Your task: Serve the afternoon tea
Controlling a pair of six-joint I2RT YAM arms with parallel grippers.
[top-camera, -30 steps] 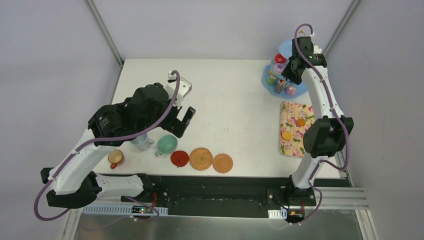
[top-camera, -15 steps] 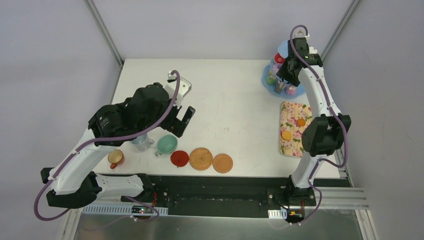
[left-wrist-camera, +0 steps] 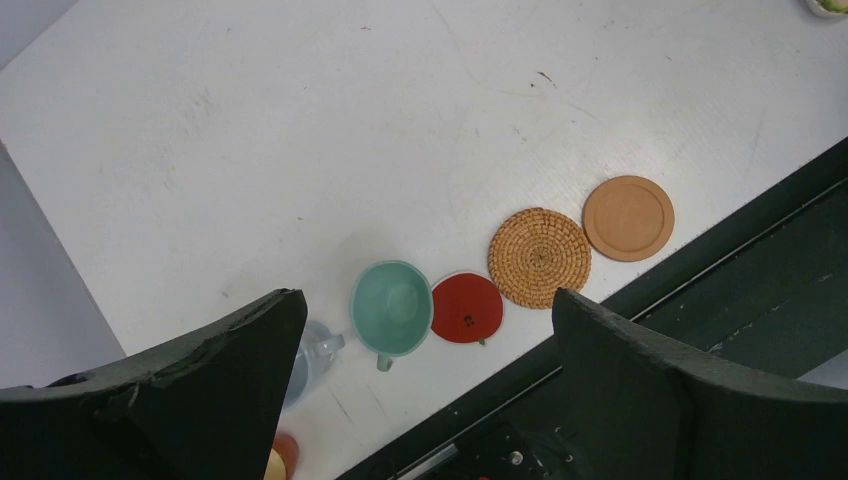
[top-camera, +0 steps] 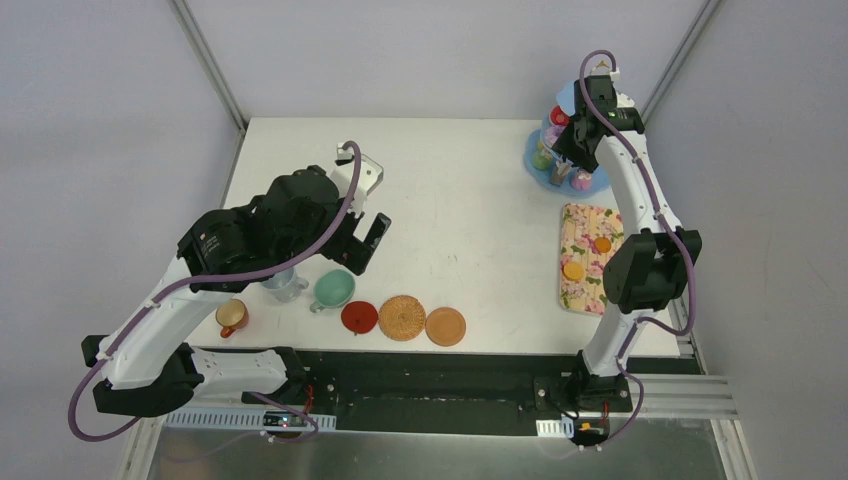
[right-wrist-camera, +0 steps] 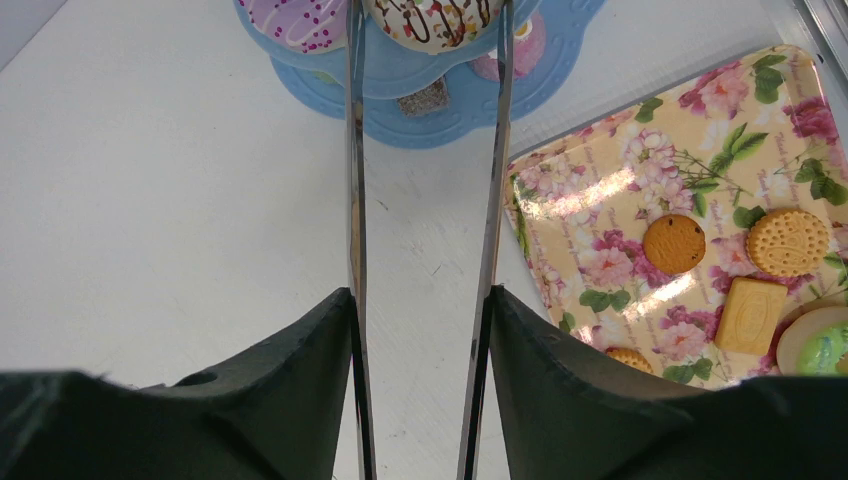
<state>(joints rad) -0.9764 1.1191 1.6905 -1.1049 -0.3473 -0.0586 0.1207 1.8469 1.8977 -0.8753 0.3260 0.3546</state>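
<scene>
Three-tier stand (top-camera: 533,160) at far-right corner. Left gripper (left-wrist-camera: 425,298) spread wide above mint cup (left-wrist-camera: 390,305) at near edge. Right gripper (right-wrist-camera: 420,295) clamped on tongs (right-wrist-camera: 354,200), blades flanking drizzled donut (right-wrist-camera: 432,15) over a tier. Risk: off-centre release, roll-off from tier rim.

Bare white tabletop (top-camera: 470,210) spans the middle, bounded by round coasters (top-camera: 402,318) near and the light-blue three-tier stand (top-camera: 533,168) far right.
</scene>
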